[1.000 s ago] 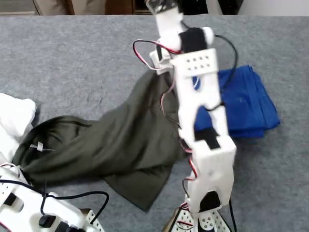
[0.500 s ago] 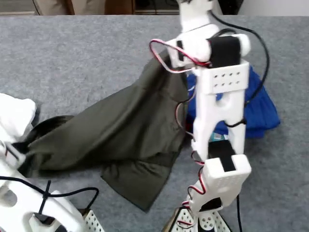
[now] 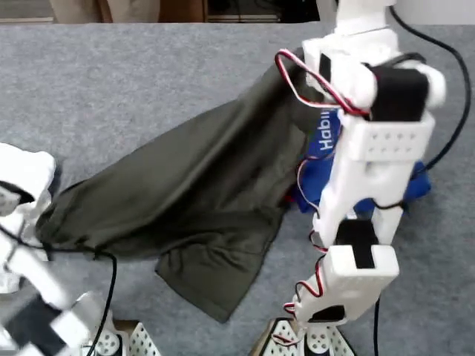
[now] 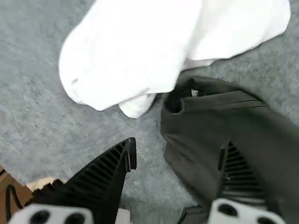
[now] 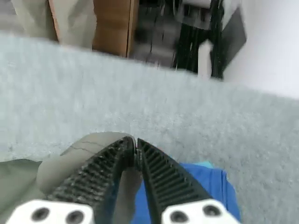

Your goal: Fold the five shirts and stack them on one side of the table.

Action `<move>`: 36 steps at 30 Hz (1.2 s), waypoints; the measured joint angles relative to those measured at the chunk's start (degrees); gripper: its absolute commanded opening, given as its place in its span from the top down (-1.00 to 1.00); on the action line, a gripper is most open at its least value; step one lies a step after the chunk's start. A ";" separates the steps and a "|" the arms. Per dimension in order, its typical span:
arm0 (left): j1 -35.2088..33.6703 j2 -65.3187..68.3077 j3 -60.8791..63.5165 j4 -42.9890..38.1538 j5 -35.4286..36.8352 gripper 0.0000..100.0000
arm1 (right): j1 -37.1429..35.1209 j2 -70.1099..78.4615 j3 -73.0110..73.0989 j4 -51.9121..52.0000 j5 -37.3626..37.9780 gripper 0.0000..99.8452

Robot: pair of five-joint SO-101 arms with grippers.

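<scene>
High view | right claw (image 5: pixel 136 151) pinching olive shirt (image 3: pixel 193 185), lifted higher and farther back | left claw (image 4: pixel 178 145) spread over it

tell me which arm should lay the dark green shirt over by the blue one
Right. The right gripper is shut on the dark green shirt, held up near the blue shirt. The left gripper is open over that shirt's far end, beside the white shirt, gripping nothing.

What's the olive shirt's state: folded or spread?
Spread, partly lifted: the olive shirt drapes loosely across the table, one end pinched up by the right gripper.
</scene>
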 measured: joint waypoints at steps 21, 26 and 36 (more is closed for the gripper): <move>39.38 38.24 -33.32 -6.51 20.13 0.47 | 8.18 0.44 10.29 1.41 10.29 0.99; 46.07 50.99 -42.37 -7.56 20.57 0.54 | 8.00 2.20 10.29 1.41 10.29 0.99; 49.93 67.96 -57.14 2.90 20.75 0.67 | 6.95 3.08 10.29 1.41 10.29 0.99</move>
